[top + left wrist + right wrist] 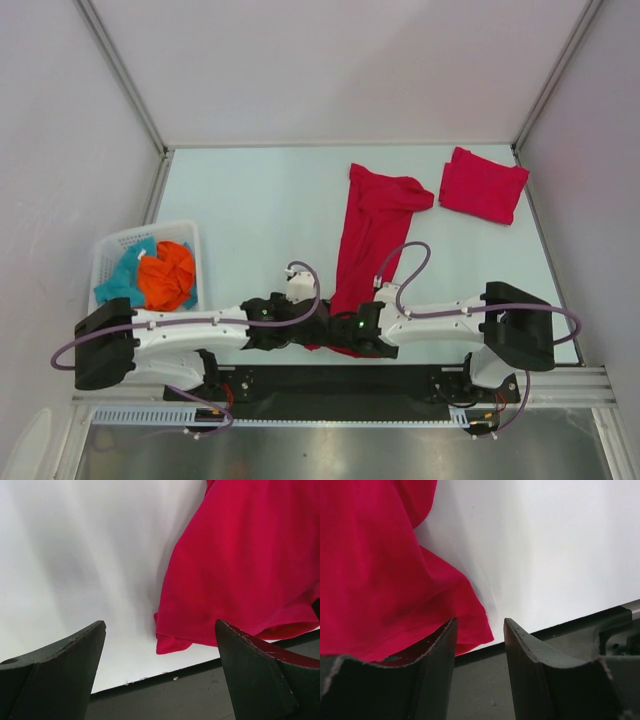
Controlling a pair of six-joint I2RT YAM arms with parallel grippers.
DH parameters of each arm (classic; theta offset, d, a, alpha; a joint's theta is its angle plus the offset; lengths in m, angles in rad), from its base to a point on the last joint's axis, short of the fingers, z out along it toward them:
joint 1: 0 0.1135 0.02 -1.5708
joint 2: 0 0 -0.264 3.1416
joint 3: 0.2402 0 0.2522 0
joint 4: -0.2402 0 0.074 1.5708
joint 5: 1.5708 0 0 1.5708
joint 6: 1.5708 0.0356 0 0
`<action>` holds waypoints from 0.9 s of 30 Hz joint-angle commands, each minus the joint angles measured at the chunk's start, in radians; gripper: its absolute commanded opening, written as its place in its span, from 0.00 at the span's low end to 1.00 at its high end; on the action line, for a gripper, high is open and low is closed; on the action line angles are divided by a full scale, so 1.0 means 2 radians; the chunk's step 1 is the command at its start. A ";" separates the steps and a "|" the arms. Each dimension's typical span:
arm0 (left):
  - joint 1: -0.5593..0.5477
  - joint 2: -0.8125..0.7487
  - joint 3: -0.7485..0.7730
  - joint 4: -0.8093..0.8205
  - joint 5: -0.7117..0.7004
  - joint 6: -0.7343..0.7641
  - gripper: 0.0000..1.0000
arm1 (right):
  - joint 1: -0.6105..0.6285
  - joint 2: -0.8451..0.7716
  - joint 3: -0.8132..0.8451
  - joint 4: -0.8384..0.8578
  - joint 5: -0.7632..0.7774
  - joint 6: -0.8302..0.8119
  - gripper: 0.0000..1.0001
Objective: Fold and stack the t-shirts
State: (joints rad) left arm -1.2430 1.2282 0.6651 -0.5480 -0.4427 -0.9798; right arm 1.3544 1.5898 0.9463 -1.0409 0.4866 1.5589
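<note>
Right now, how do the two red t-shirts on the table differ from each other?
The long t-shirt lies stretched in a narrow strip, loosely wrinkled; the folded t-shirt is a compact packet near the far right corner. The long t-shirt covers more of the table than the folded t-shirt. Both are plain crimson.

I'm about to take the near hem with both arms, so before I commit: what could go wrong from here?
1. Only the corner tip of the long t-shirt shows between the fingers of the right end effector; closing now may catch little cloth.
2. The hem lies right at the near edge of the table, by the black rail; a tug toward the bases could drag it off.
3. The left end effector hangs close beside the right; they could collide.
</note>
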 commanded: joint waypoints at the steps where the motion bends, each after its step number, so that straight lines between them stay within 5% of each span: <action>1: 0.002 0.012 0.021 0.028 -0.004 -0.012 0.96 | -0.004 0.003 -0.004 0.002 0.026 0.014 0.48; 27: 0.000 0.032 0.013 0.046 0.045 -0.023 0.77 | -0.001 -0.006 -0.020 0.021 0.022 0.018 0.43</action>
State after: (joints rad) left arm -1.2430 1.2995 0.6830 -0.4728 -0.3748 -0.9977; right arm 1.3499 1.5932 0.9028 -1.0096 0.4896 1.5707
